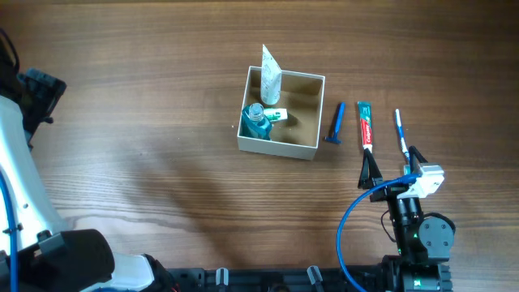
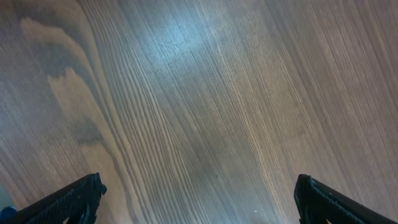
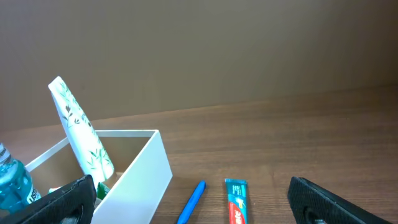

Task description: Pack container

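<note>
The container (image 1: 276,148) is a small square box with white walls and a brown inside, at mid-table. In it stand a white leaf-print tube (image 1: 270,75), a blue bottle (image 1: 257,122) and a small green-and-white item (image 1: 276,115). My right gripper (image 1: 392,166) is open and empty, below and to the right of the box. The right wrist view shows the container (image 3: 140,177), the white tube (image 3: 81,134) and the blue bottle (image 3: 12,183) ahead on the left, beyond the left finger of the open right gripper (image 3: 193,186). My left gripper (image 2: 199,199) is open over bare wood.
Right of the box lie a blue razor (image 1: 335,123), a toothpaste tube (image 1: 366,126) and a toothbrush (image 1: 401,134), side by side. The razor (image 3: 193,202) and toothpaste (image 3: 236,200) show in the right wrist view. The left arm (image 1: 24,186) stands at the table's left edge.
</note>
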